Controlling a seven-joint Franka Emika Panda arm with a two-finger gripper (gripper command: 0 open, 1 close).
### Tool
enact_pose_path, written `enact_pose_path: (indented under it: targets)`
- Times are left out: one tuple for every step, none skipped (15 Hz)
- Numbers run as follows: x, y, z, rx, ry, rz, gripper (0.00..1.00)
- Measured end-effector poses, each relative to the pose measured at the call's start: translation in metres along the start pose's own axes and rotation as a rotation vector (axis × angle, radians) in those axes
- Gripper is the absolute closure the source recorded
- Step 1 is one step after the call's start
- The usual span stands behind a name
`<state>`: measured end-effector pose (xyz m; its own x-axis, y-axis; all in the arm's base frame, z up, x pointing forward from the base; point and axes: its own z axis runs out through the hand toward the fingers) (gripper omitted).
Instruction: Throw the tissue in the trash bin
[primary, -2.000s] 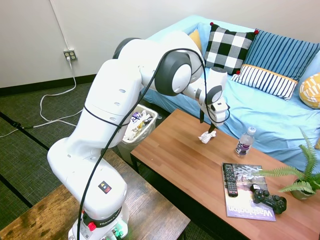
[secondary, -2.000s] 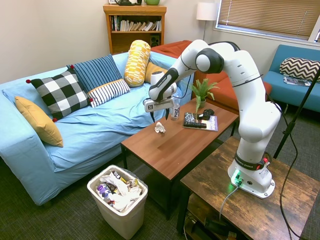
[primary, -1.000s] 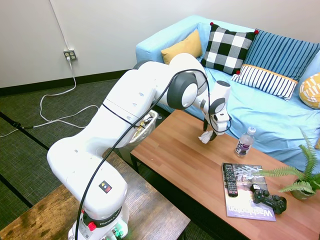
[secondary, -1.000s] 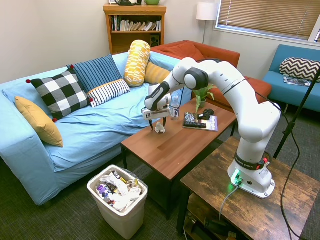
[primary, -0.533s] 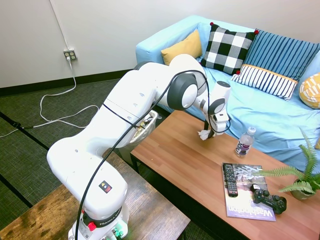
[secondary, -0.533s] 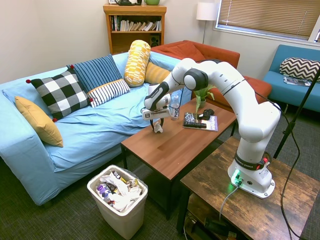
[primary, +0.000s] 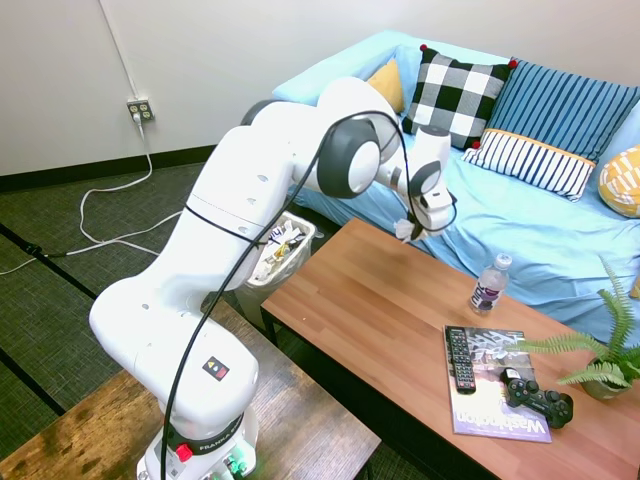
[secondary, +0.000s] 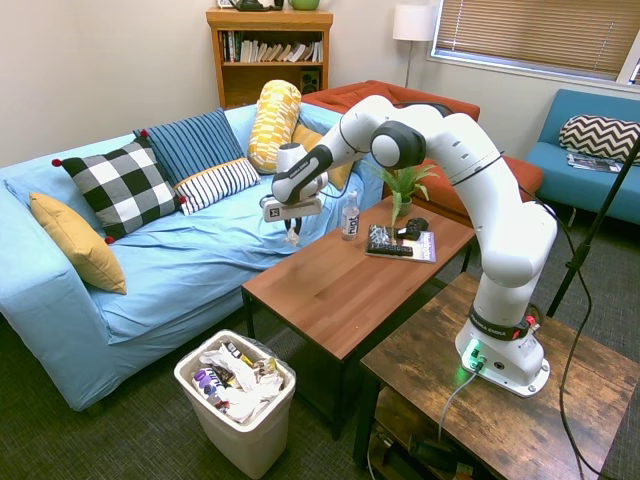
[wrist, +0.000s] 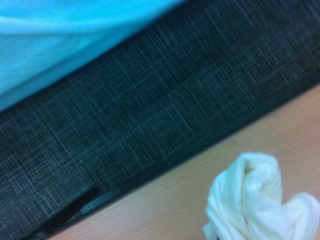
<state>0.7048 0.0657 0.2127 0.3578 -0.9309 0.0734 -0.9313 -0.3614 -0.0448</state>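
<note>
The tissue (primary: 404, 232) is a small crumpled white wad hanging from my gripper (primary: 410, 228), which is shut on it. It hangs above the sofa-side edge of the wooden coffee table (primary: 370, 310), clear of the tabletop. The second exterior view has the gripper (secondary: 291, 230) and tissue (secondary: 292, 238) over the gap between table and sofa. Close up in the wrist view, the tissue (wrist: 255, 200) shows against the wooden tabletop, with the table edge and dark carpet beyond. The trash bin (secondary: 240, 400), white and full of rubbish, stands on the floor off the table's end; in the first exterior view the trash bin (primary: 285, 248) is partly behind my arm.
A water bottle (primary: 489, 283), a magazine (primary: 495, 400) with a remote on it, a game controller (primary: 537, 395) and a potted fern (primary: 600, 360) sit at the table's other end. The blue sofa (secondary: 150, 250) with cushions runs along the table's far side.
My gripper came down on the tissue on the table and shut on it. It has since lifted it and carried it toward the sofa-side edge, nearer the bin end.
</note>
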Motion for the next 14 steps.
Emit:
enact_pose_path:
  targets:
    - [-0.028, -0.009, -0.022, 0.007, 0.021, -0.046, 1.0]
    - [-0.059, -0.015, -0.038, 0.009, 0.042, -0.096, 1.0]
    - [-0.093, -0.02, -0.047, 0.01, 0.059, -0.148, 1.0]
    - [-0.128, -0.024, -0.051, 0.009, 0.07, -0.197, 1.0]
    - [-0.165, -0.025, -0.052, 0.005, 0.068, -0.249, 1.0]
    - [-0.201, -0.024, -0.053, 0.0, 0.061, -0.3, 1.0]
    - [-0.235, -0.022, -0.052, -0.003, 0.062, -0.345, 1.0]
    - [-0.265, -0.018, -0.05, -0.012, 0.065, -0.383, 1.0]
    - [-0.291, -0.013, -0.045, -0.023, 0.065, -0.416, 1.0]
    - [-0.312, -0.008, -0.038, -0.036, 0.065, -0.446, 1.0]
    - [-0.329, -0.003, -0.03, -0.047, 0.071, -0.474, 1.0]
    - [-0.344, 0.003, -0.019, -0.06, 0.079, -0.499, 1.0]
    - [-0.357, 0.008, -0.009, -0.073, 0.086, -0.521, 1.0]
    - [-0.367, 0.013, -0.002, -0.082, 0.094, -0.54, 1.0]
